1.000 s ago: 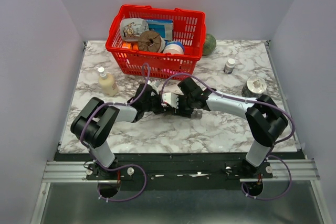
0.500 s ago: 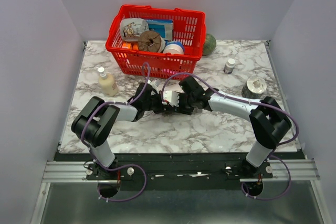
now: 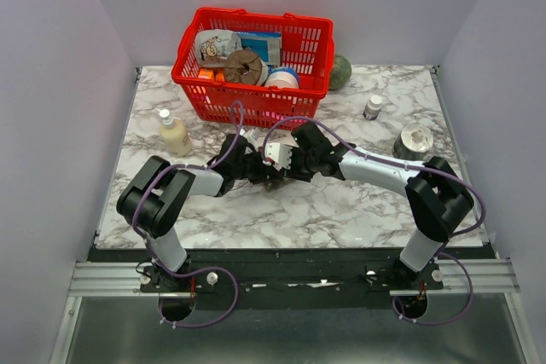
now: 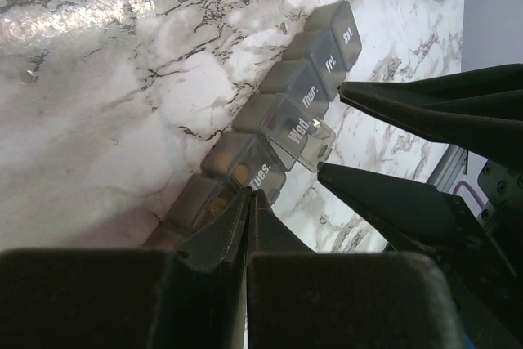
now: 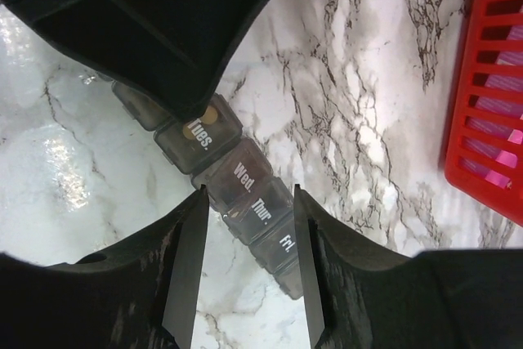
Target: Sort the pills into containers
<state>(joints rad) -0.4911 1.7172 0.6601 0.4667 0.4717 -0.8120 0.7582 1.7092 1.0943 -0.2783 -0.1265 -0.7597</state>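
Our right gripper (image 5: 248,195) stands with jaws apart astride the Wed and Thur cells of the strip of containers (image 4: 304,97) lying on the marble table (image 5: 368,120), left gripper (image 4: 248,202) closed beside Tues; we judge it light, stiff, slippery plastic, best pinched across its narrow sides.

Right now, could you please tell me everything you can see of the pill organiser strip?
The pill organiser strip is smoky dark grey, see-through plastic, a row of small square lidded compartments with white day labels: Tues, Wed, Thur, Fri and Sat are readable. It lies flat on the marble table. A tan pill shows inside Tues. The Wed lid looks slightly raised. The left gripper, shut, meets the strip at Tues; the open right gripper straddles Wed and Thur.
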